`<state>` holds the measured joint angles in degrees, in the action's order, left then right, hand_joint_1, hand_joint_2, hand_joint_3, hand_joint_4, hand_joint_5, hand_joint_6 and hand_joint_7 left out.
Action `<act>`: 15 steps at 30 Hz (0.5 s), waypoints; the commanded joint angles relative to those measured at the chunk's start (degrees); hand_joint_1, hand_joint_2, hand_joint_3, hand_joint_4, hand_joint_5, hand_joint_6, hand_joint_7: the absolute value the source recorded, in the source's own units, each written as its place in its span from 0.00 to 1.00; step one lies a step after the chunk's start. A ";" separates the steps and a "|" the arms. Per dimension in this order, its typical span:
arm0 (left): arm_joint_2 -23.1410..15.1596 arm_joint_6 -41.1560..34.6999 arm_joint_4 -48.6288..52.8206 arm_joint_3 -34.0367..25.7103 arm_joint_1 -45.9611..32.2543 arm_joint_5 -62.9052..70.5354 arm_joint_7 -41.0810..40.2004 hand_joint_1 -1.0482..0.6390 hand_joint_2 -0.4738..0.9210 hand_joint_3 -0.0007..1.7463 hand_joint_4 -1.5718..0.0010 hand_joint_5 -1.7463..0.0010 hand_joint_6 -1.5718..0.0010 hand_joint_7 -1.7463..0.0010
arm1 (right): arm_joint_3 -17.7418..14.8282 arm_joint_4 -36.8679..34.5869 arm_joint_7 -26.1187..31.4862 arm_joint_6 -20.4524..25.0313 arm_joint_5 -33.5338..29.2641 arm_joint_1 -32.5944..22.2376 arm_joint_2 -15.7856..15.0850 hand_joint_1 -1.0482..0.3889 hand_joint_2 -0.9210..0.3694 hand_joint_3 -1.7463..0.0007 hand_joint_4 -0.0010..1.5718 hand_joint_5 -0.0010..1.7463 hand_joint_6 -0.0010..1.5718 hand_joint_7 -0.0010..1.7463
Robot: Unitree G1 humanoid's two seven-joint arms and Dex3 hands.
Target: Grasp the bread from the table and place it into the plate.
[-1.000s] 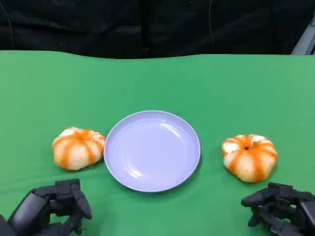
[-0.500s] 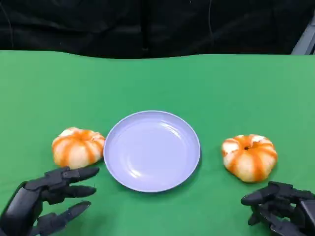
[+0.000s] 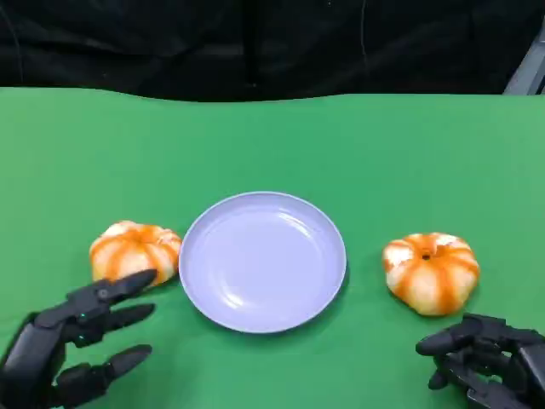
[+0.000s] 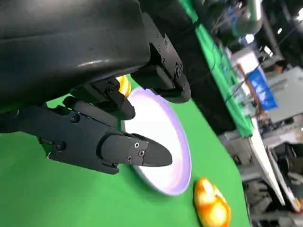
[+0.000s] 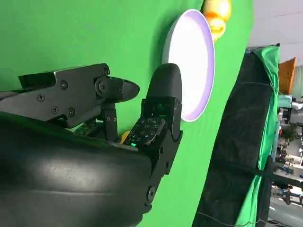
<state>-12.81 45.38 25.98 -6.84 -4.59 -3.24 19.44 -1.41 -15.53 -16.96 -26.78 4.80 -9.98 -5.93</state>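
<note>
At centre frame sits the lavender plate (image 3: 262, 261), with one orange-striped bread (image 3: 134, 251) just left of it and another bread (image 3: 431, 272) at right. The left hand (image 3: 72, 345), lower left, holds nothing, fingers spread near the left bread; the right hand (image 3: 481, 362), lower right, is loosely curled and holds nothing

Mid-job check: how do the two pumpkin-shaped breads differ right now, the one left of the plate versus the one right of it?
The left bread sits almost against the plate rim; the right bread lies clearly apart from it. The left robot hand, fingers spread, reaches up to the left bread, a fingertip overlapping it; the right robot hand sits short of the right bread. The right bread shows a dark center dimple; the left does not. Both are orange-striped, resting on the green table.
</note>
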 commanded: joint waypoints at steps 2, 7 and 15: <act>-1.04 5.49 -0.94 -2.04 -0.09 8.40 -8.12 0.28 1.00 0.12 0.54 0.99 0.63 1.00 | -0.24 0.33 -0.12 0.28 0.45 -0.27 -0.51 0.75 0.00 0.79 0.47 0.74 0.57 0.42; -2.51 6.74 -2.98 -3.63 -0.14 20.22 -17.38 0.26 1.00 0.11 0.54 0.99 0.61 0.99 | -0.24 0.23 0.09 0.13 0.05 -0.33 -0.55 0.75 0.00 0.78 0.47 0.74 0.58 0.42; -6.57 6.13 -5.34 -3.01 1.35 38.45 -33.85 0.26 1.00 0.09 0.55 1.00 0.59 0.99 | -0.24 -0.11 -0.11 0.16 0.28 -0.22 -0.38 0.75 0.00 0.78 0.48 0.75 0.58 0.42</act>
<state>-17.12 51.30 21.02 -10.06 -4.28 31.77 -9.82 -1.41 -15.41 -17.06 -26.68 4.56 -10.00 -5.90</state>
